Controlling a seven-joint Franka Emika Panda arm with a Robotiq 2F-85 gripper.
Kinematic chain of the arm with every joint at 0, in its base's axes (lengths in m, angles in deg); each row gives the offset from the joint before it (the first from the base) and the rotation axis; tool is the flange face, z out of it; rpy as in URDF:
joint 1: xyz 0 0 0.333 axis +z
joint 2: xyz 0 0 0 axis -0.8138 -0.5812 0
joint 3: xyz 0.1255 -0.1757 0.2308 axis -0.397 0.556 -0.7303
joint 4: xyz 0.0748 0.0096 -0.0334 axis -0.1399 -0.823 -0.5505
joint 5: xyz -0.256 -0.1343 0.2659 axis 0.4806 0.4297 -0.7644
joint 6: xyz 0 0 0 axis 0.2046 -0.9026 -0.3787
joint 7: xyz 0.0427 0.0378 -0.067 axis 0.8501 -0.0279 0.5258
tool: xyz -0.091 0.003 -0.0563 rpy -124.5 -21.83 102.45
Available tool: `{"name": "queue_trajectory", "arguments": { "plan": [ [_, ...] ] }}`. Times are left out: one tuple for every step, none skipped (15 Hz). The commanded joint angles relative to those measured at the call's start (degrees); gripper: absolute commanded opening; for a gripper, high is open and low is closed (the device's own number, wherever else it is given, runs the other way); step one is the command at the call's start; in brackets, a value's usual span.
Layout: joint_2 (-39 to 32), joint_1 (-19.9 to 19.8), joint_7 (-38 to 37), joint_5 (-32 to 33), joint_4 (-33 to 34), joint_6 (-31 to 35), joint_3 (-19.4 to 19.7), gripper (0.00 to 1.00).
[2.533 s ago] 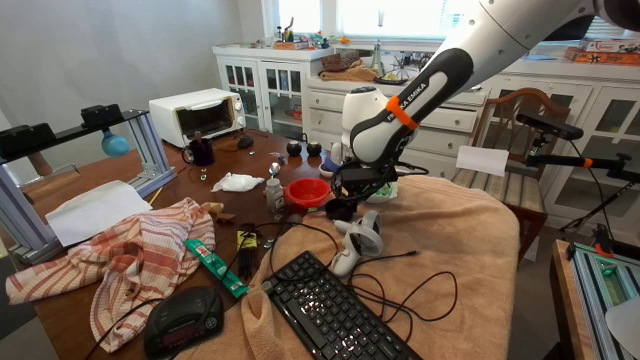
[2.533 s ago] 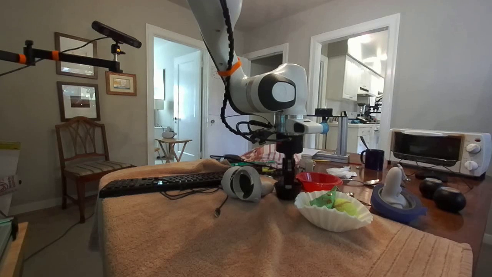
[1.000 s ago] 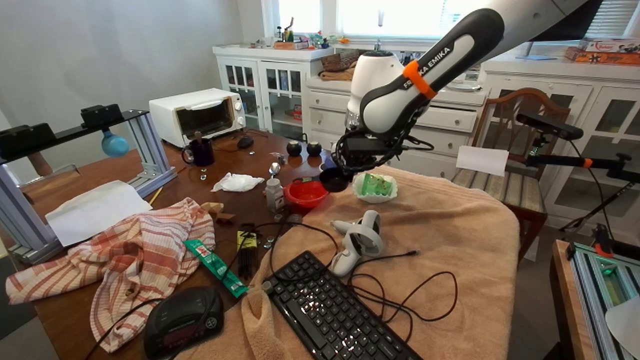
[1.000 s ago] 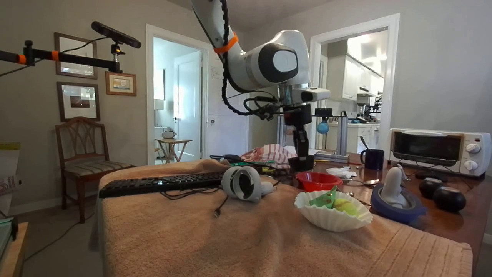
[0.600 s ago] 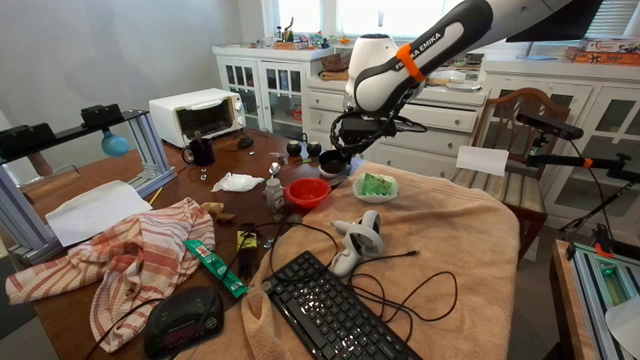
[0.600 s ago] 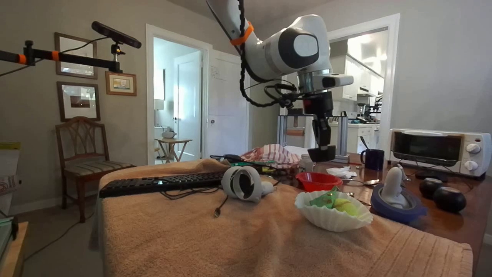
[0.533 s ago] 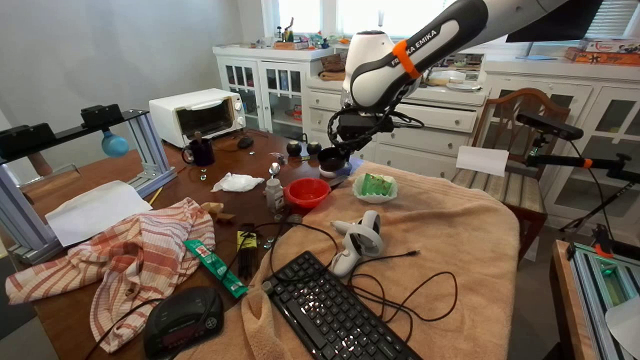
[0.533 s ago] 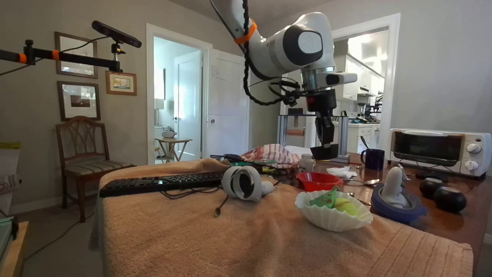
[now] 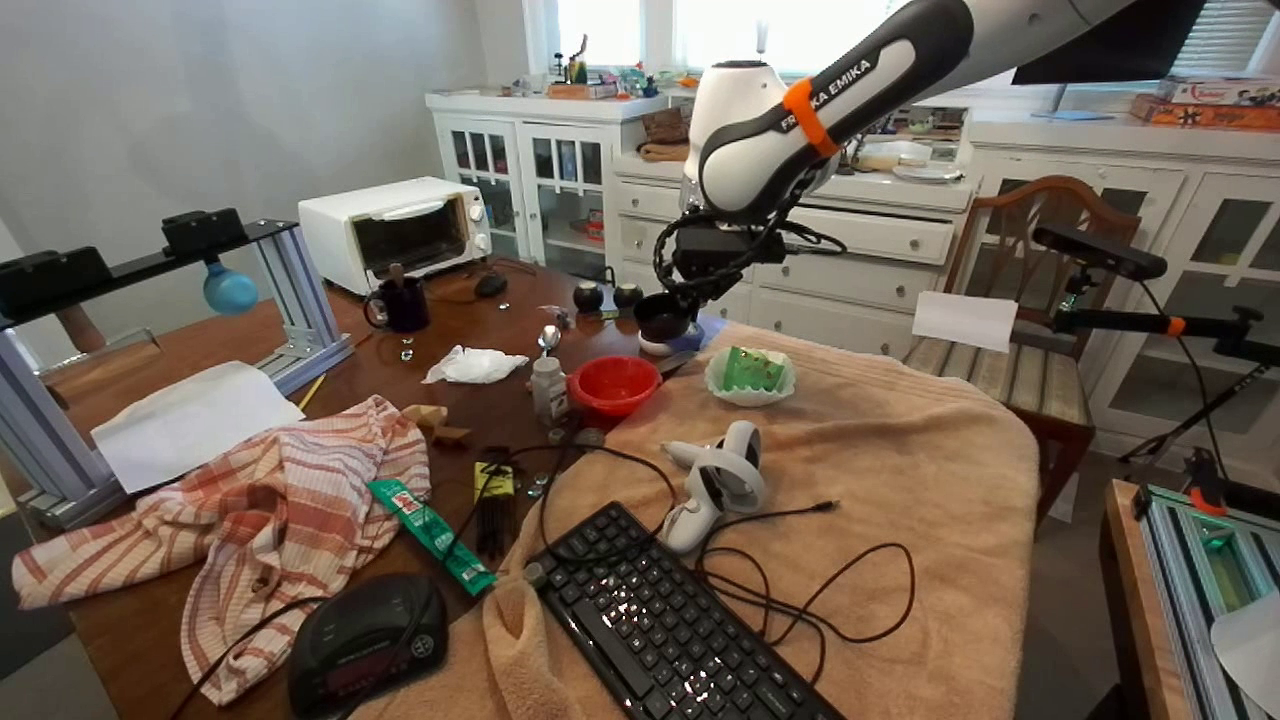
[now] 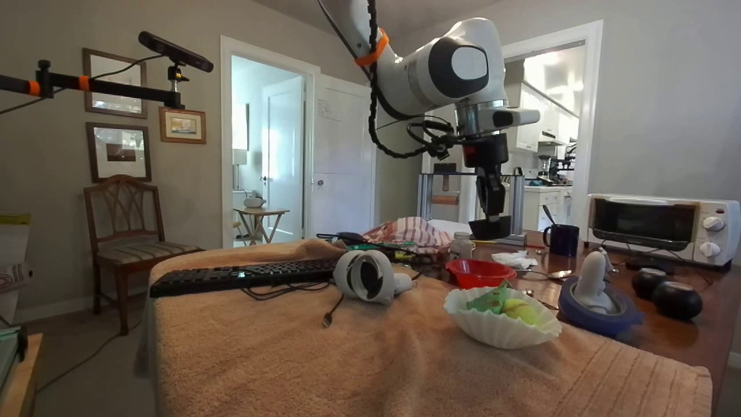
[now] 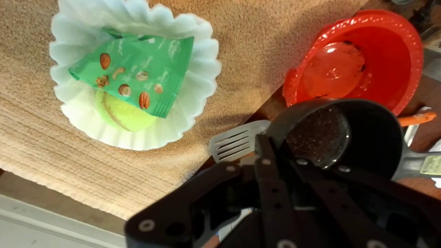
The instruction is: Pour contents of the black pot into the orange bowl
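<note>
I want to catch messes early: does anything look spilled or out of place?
I see no spill. A yellow ball lies with a snack packet in the pale dish, odd company for food. Dark marks inside the red bowl also stand out; whether dirt or scratches, I can't tell.

Tool black; pot in its grip likewise. Bowl near tool: red-orange. Cloth well apart from tool: coral-and-white stripes.
</note>
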Motion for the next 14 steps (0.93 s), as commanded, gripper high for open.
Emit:
{"name": "queue_trajectory", "arguments": {
  "plan": [
    [0.03,-0.53,-0.15,0.36,0.12,-0.14,-0.55,0.05],
    [0.03,-0.54,-0.15,0.36,0.12,-0.14,-0.55,0.05],
    [0.03,-0.54,-0.15,0.36,0.12,-0.14,-0.55,0.05],
    [-0.55,-0.61,0.2,0.82,1.14,-0.52,-0.37,0.01],
    [-1.33,-0.53,0.24,1.63,2.51,-0.94,0.07,0.01],
    [-2.16,-0.6,0.44,2.28,3.85,-1.0,0.34,0.01],
    [-3.38,-0.51,0.26,3.33,5.56,-1.08,0.83,0.01],
    [-4.38,-0.91,0.97,3.48,7.1,-0.96,0.6,0.01],
    [-5.46,-1.03,1.15,3.99,8.62,-1.11,0.8,0.01],
    [-6.25,-1.37,1.7,4.05,9.81,-1.17,0.72,0.01],
    [-7.26,-1.83,2.64,3.8,11.13,-1.52,0.44,0.01],
    [-8.19,-2.14,3.68,3.54,12.27,-1.7,0.14,0.01],
    [-9.2,-2.44,5.24,3.13,13.48,-2.13,-0.44,0.01],
    [-10.15,-2.39,6.13,3.22,14.59,-2.47,-0.48,0.01]
  ]
}}
